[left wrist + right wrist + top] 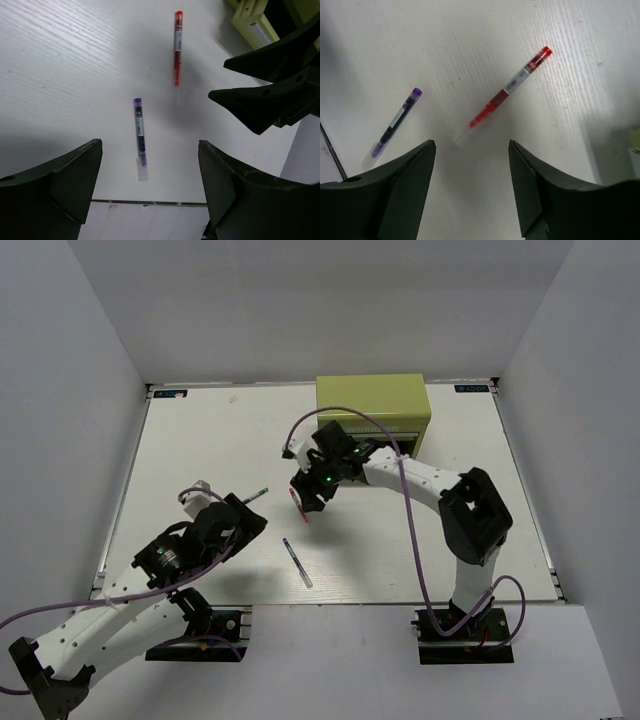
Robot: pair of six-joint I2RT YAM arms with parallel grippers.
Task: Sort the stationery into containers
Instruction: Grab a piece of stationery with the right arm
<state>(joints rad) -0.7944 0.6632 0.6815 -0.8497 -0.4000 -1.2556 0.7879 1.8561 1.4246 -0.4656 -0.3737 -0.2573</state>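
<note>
A red pen lies on the white table just under my right gripper. In the right wrist view the red pen lies ahead of the open, empty gripper, with a purple pen to its left. The purple pen lies nearer the front edge. My left gripper is open and empty. In its wrist view the gripper hangs above the purple pen, with the red pen beyond. A green-tipped pen lies beside the left gripper. The olive tool chest stands at the back.
The right arm reaches across in front of the chest and hides part of its drawers. A corner of the chest and the right gripper's fingers show in the left wrist view. The table's front edge is close below the purple pen.
</note>
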